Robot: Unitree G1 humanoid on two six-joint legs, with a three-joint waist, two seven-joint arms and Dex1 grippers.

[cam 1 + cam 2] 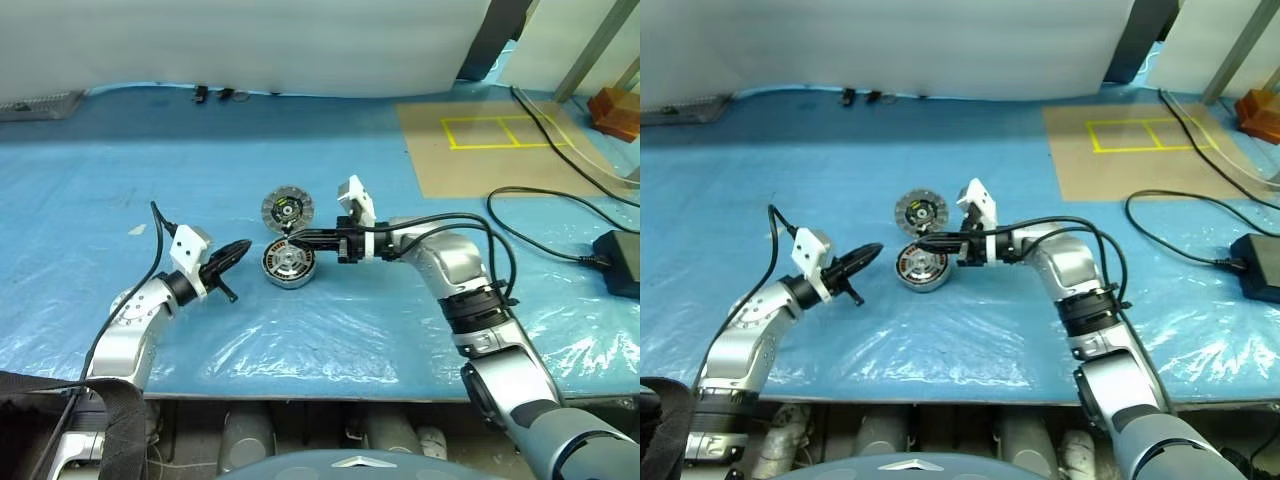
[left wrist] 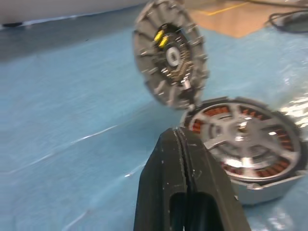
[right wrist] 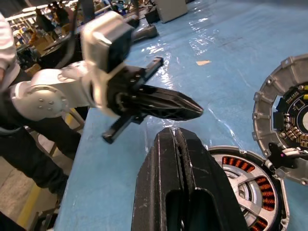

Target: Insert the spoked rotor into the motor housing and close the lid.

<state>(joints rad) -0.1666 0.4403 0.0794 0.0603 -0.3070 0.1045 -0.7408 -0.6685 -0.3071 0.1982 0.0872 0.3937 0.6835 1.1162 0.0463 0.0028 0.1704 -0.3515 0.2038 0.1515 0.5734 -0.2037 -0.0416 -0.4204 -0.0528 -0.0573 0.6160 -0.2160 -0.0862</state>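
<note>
Both your grippers, left [image 1: 240,249] and right [image 1: 290,236], are clamped empty; spoked rotor [image 2: 243,139] sits in motor housing [image 1: 289,266], lid [image 1: 287,209] raised.

**Blue sheet, silver metal, copper windings**

A glossy blue plastic sheet [image 1: 300,330] covers the table. The motor housing [image 1: 288,266] is silver-grey with copper-orange windings showing between the silvery spokes of the spoked rotor [image 2: 243,139]. The lid [image 1: 287,209] shows grey radial segments around a green-black centre with yellow flecks. Both grippers have black fingers [image 2: 185,192]. A tan board [image 1: 490,150] carries yellow taped rectangles.
</note>
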